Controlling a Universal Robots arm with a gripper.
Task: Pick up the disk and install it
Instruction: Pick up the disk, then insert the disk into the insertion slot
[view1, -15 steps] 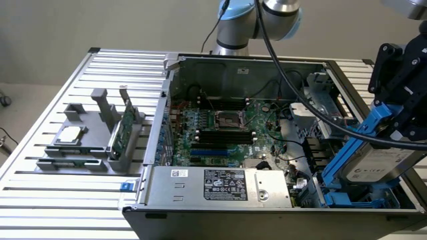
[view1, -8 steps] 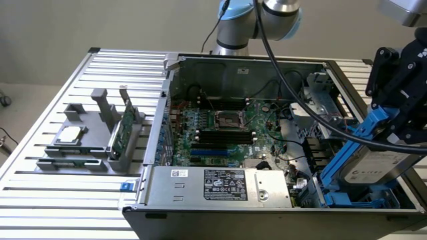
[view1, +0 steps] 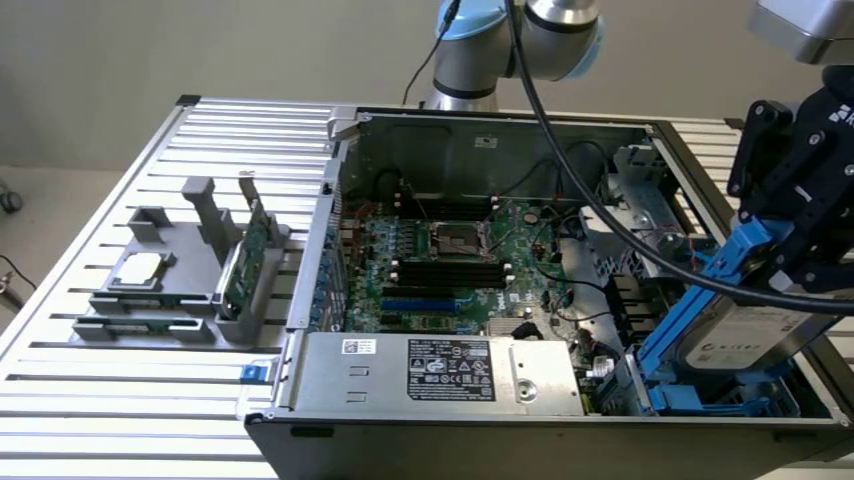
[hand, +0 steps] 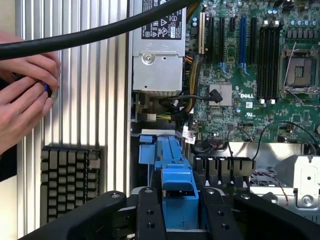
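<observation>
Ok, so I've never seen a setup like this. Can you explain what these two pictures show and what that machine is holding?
The machine is a robot arm with black jaws at its end. One picture is from a camera off the arm, looking down on a slatted metal table. The other is from a camera on the arm's wrist, looking past the jaws. On the table stands an open computer case, its circuit board bare. At the exterior view's left, a grey stand carries a small silver chip and a green card. The jaws are shut on the disk, a grey hard drive in a blue frame, tilted at the case's corner at the exterior view's right. In the wrist view a person's hands and a keyboard are beside the case.
</observation>
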